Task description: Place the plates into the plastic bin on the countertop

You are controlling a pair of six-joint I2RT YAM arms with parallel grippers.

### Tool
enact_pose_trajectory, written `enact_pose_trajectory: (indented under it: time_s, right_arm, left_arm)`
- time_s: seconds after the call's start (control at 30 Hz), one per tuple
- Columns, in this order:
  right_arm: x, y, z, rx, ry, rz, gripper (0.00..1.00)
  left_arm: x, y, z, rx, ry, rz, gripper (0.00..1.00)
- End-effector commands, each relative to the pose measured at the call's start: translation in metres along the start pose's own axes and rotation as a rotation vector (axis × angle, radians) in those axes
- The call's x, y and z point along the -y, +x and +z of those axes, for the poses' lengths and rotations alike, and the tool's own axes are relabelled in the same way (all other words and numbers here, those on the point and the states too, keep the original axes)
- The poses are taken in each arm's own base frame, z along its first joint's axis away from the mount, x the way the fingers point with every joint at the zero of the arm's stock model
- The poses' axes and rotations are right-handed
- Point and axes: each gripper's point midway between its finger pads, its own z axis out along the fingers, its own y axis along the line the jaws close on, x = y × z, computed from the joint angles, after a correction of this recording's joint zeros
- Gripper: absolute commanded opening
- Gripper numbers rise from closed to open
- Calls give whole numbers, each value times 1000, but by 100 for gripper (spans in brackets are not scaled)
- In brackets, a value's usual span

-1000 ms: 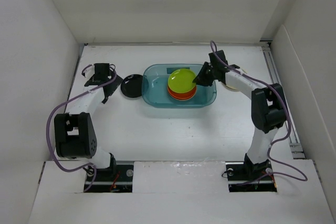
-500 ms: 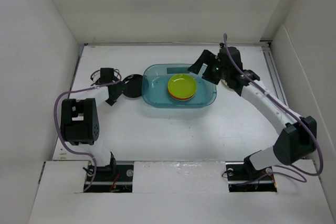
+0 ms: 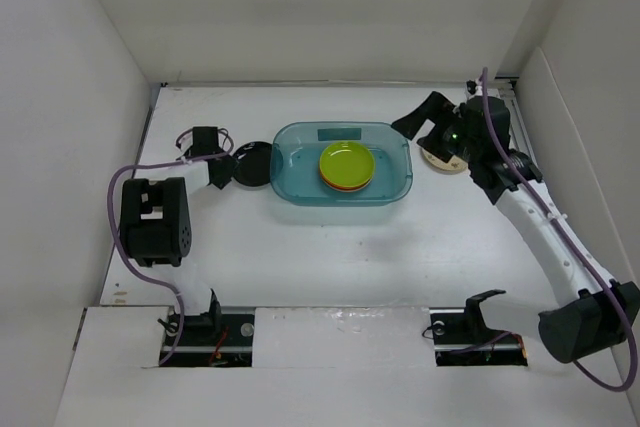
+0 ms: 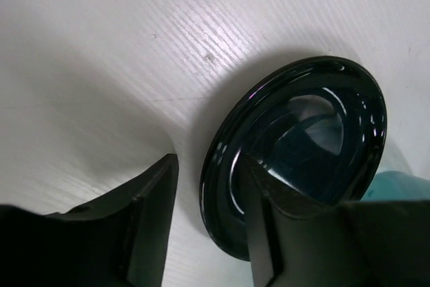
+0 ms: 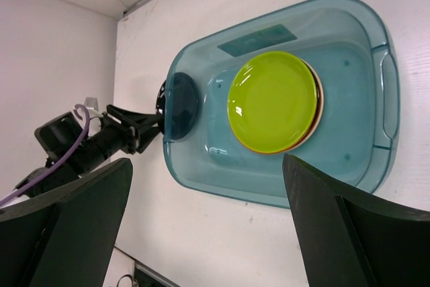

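I find the left gripper (image 4: 208, 166) part-open, its 2 fingers astride the near rim of 1 black plate (image 4: 316, 132) and not yet pinching it. That plate sits on the countertop (image 3: 300, 247), just beside the left wall of the plastic bin (image 3: 300, 195), between gripper and bin. The left arm is the nearer. The right gripper (image 5: 207, 166) is spread wide and empty.

The scene is boxed in by plain white panels: a left wall (image 3: 70, 127), a back wall (image 3: 320, 7) and a right wall (image 3: 600, 37). The white countertop (image 3: 330, 247) is softly, evenly lit. A pale ledge (image 3: 340, 347) is seen along its near edge.
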Motion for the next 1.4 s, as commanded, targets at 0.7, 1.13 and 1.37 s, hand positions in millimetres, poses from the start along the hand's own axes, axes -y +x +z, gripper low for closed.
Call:
enact_pose_trajectory:
  time_s: [0.7, 1.13, 1.37]
  right_arm:
    - [96, -18, -23, 122, 140, 161, 99]
    - [226, -33, -3, 190, 394, 436, 98]
    - [259, -46, -3, 220, 448, 509, 97]
  left_arm:
    - [25, -96, -123, 356, -24, -152, 0]
    - [197, -14, -169, 77, 550, 264, 0]
    - [233, 66, -134, -68, 608, 344, 0]
